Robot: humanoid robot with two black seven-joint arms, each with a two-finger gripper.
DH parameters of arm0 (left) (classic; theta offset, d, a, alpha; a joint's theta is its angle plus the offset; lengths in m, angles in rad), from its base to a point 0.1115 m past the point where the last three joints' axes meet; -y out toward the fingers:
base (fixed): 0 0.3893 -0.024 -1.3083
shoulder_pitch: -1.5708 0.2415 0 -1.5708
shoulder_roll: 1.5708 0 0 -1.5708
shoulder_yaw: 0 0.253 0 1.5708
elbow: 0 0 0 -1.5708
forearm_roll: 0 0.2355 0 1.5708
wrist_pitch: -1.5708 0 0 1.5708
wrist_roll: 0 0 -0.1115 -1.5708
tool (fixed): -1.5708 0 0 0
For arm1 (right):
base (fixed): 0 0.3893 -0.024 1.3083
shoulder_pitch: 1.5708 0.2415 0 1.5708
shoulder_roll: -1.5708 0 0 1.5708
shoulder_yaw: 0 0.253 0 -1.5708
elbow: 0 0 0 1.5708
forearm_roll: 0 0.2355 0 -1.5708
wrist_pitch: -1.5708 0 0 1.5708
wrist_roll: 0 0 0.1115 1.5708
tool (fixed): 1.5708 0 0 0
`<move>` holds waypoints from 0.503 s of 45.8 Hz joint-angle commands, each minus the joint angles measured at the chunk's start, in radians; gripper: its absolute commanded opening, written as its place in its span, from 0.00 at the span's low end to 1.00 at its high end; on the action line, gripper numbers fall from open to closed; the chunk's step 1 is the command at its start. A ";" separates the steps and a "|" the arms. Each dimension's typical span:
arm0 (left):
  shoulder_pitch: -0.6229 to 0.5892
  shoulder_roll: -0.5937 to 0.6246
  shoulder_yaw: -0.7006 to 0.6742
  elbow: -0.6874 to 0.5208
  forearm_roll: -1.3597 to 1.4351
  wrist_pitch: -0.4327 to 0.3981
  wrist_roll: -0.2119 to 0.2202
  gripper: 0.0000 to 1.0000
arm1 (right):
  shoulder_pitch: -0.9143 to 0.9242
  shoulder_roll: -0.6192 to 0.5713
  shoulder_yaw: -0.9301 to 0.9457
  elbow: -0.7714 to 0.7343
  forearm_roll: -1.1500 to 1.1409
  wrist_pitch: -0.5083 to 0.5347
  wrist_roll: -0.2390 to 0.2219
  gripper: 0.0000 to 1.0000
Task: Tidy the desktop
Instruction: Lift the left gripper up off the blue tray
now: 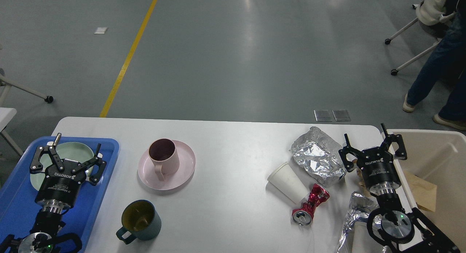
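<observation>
The desktop point(233, 143) is seen filling the lower part of the head view, with grey floor beyond its far edge. At its left end a blue tray point(18, 205) is laid, and a pale green plate point(72, 151) is held in it. The left gripper point(67, 154) is poised above that plate with its fingers spread and nothing between them.

Near the middle-left a pink mug point(164, 156) is stood upright on a pink plate point(182, 173). Nearer the front edge a dark green mug point(140, 219) is stood upright on the bare surface.

Toward the right a white paper cup point(287, 182) is laid on its side, just beside a crushed red can point(309, 205). Crumpled foil point(318, 154) is found behind them, and a second piece of foil point(355, 216) lies by the right arm.

The right gripper point(373, 145) is held above the right end of the desktop with its fingers spread and empty, next to a beige bin point(437, 154) in which brown paper point(422, 191) is seen.
</observation>
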 commanded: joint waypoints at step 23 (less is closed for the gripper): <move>-0.018 0.057 0.000 -0.002 0.000 0.000 0.000 0.97 | 0.000 0.000 0.000 0.000 0.001 0.000 0.000 1.00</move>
